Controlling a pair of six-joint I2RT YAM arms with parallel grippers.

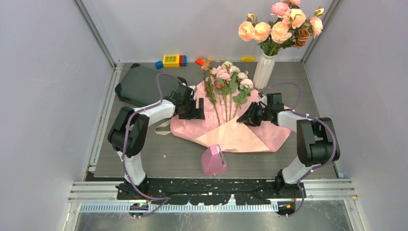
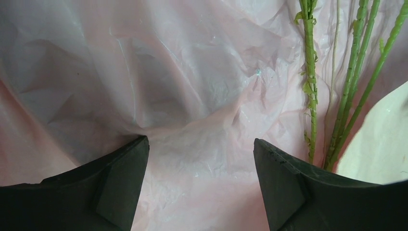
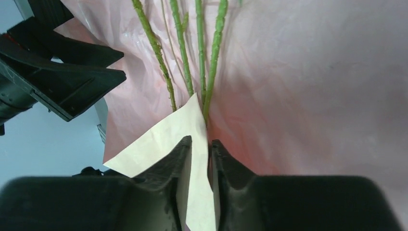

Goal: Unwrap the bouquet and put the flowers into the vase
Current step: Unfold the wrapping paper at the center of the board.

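At frame centre the bouquet (image 1: 240, 137) lies unwrapped on the bench (image 1: 144, 159): paper thin and crumple-prone; flowers (image 1: 226, 79) light, wiry, fragile-headed. Right hand (image 3: 201, 142) pinches a paper flap (image 3: 159, 139); left hand (image 2: 201, 144) stands apart, empty. Best hold, in judgement: the bare stems (image 3: 180, 48).

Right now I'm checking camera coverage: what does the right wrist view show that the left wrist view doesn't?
Only the right wrist view: the right arm's black fingers pinching a cream paper flap of the wrapping. Both: the left arm's black fingers spread wide over the paper, holding nothing; the crinkled pale pink wrapping paper and the thin green flower stems lying on it.
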